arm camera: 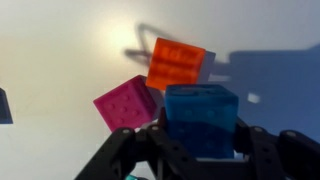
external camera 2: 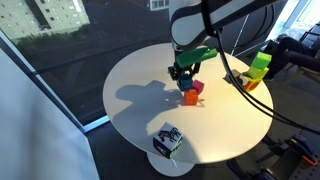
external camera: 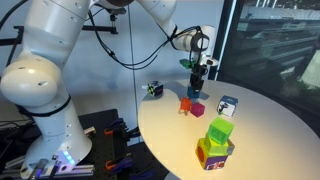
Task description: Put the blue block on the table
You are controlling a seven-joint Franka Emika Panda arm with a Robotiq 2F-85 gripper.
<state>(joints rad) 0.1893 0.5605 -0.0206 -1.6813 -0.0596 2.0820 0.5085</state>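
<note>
My gripper [arm camera: 200, 150] is shut on the blue block [arm camera: 200, 118], which sits between the two dark fingers in the wrist view. In both exterior views the gripper [external camera: 196, 80] [external camera 2: 184, 76] holds the block [external camera: 195, 91] just above the round cream table [external camera: 170, 125] [external camera 2: 135, 90] [arm camera: 60, 50]. Right below it lie an orange block [external camera: 186, 104] [external camera 2: 189, 97] [arm camera: 177, 63] and a magenta cube [external camera: 197, 109] [external camera 2: 198, 88] [arm camera: 127, 103], close together.
A white-and-dark-blue patterned cube [external camera: 227, 105] [external camera 2: 168, 140] stands near the table edge. Stacked green blocks on a multicoloured block [external camera: 217, 142] [external camera 2: 259, 67] stand at another edge. A dark multicoloured cube [external camera: 154, 89] sits near the robot's base.
</note>
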